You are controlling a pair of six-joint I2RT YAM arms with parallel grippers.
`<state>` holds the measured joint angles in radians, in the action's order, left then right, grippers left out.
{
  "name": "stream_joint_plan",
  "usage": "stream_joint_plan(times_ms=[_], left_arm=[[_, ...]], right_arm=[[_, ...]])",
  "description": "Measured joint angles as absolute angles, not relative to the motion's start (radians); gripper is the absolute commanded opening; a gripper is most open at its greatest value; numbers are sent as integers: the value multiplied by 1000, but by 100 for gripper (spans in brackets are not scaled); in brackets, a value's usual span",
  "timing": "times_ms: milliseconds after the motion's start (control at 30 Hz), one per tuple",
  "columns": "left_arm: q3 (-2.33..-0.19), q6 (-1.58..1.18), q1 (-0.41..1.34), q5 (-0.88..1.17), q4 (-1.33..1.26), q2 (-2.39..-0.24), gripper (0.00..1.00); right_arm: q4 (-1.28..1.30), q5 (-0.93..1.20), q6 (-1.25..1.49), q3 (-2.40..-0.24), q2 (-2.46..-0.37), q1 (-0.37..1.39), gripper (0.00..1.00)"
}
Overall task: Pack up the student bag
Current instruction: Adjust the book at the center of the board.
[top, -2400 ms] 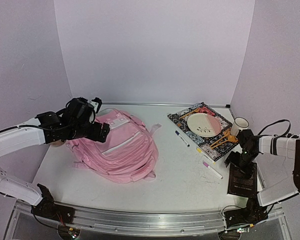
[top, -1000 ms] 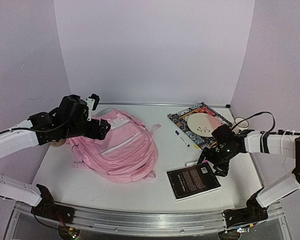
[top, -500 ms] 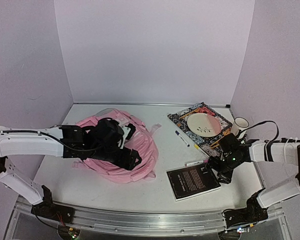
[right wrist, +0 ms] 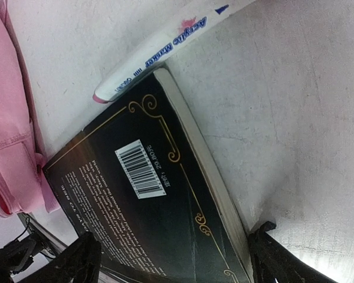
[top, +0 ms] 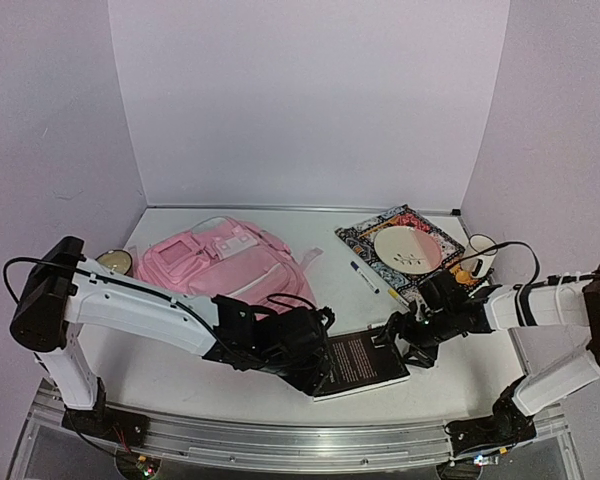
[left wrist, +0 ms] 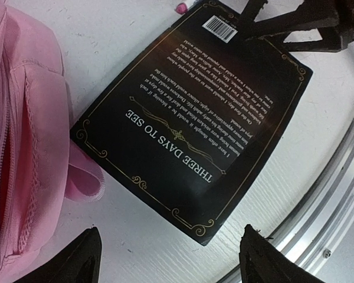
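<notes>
With the student bag (top: 220, 265) lying left of centre on the worktop (top: 350, 305), and the left claw (top: 315, 358) and right claw (top: 400, 338) both spread wide and empty over the black book (top: 368, 362), a clumsy nudge could push the book off the front edge.

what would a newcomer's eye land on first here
A big pink backpack lies at the left of the table, by far the largest thing. Near the front edge a black book lies back cover up, with the left claw open above it and the right claw open at its barcode corner. A plate on a patterned mat sits far right.
</notes>
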<state>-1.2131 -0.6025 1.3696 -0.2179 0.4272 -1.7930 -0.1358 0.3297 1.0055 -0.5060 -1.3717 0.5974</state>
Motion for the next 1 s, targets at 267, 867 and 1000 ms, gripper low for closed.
stream_joint_plan(times_ms=[267,867,1000], left_arm=[[-1221,-649,1414,-268,437,-1846,83],[-1273,-681,1447,-302,470,-2006,86],[-1290,-685,1446,-319,473,-2020,84]], right_arm=[[-65,289,888,-582,-1389,607,96],[-2,236,601,-886,-1683,604,93],[-2,241,573,-889,-1687,601,92]])
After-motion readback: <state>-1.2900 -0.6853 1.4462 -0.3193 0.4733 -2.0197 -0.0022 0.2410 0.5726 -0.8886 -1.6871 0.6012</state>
